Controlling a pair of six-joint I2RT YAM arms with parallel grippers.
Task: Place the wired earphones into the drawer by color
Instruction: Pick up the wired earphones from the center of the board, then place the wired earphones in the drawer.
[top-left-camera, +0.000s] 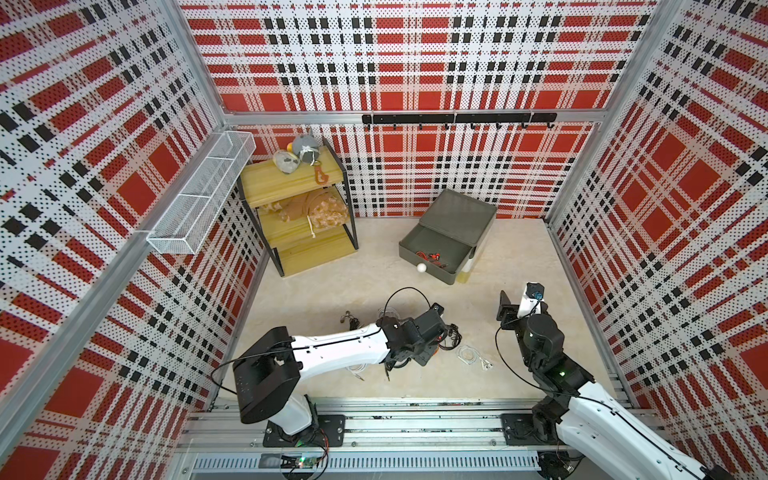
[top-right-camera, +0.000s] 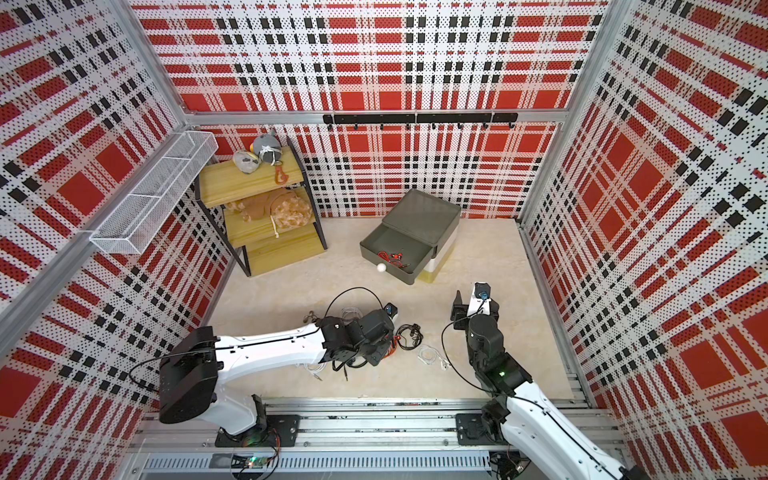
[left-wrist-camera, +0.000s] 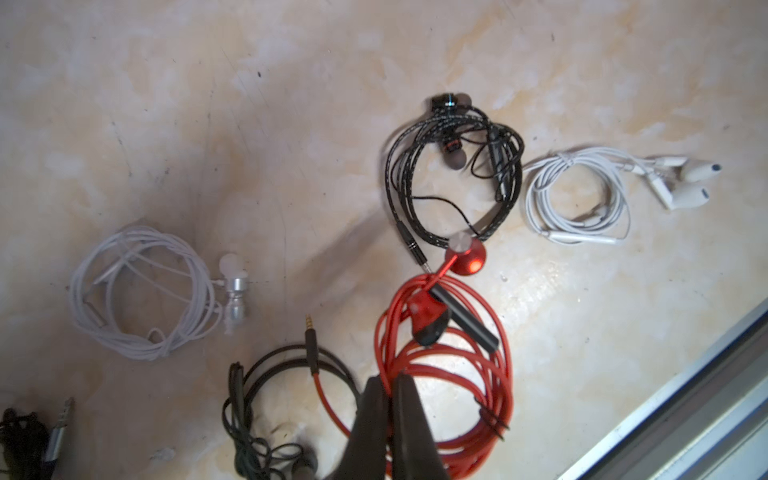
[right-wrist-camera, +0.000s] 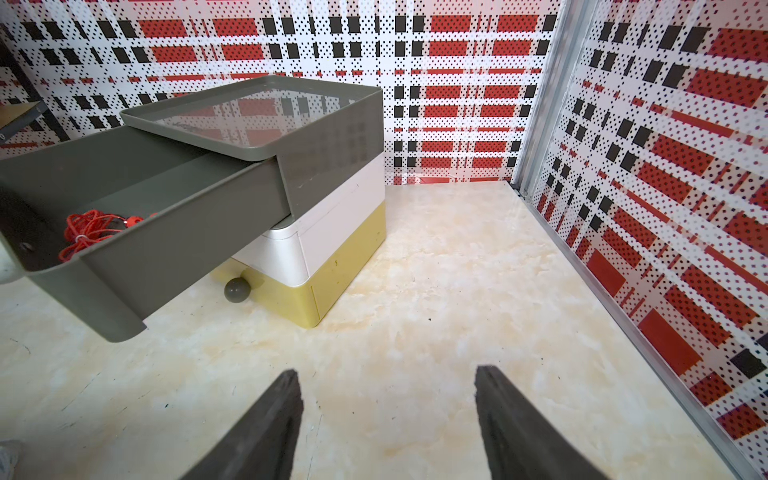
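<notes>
In the left wrist view my left gripper (left-wrist-camera: 388, 380) is shut on a strand of the red wired earphones (left-wrist-camera: 424, 311), a coiled bundle being lifted off the floor. Around it lie a black bundle (left-wrist-camera: 505, 166), a white one (left-wrist-camera: 577, 226), a white one with silver buds (left-wrist-camera: 235, 286) and a dark one (left-wrist-camera: 237, 399). The drawer (top-left-camera: 457, 212) stands at the back right, and its dark grey top drawer (right-wrist-camera: 166, 249) is pulled out with red earphones (right-wrist-camera: 87, 228) inside. My right gripper (right-wrist-camera: 388, 374) hangs open over bare floor, beside the drawer.
A yellow shelf rack (top-left-camera: 299, 208) with soft toys stands at the back left. A white wire basket (top-left-camera: 199, 195) hangs on the left wall and a black hook rail (top-left-camera: 457, 118) on the back wall. An aluminium rail (left-wrist-camera: 685, 415) borders the floor near the earphones.
</notes>
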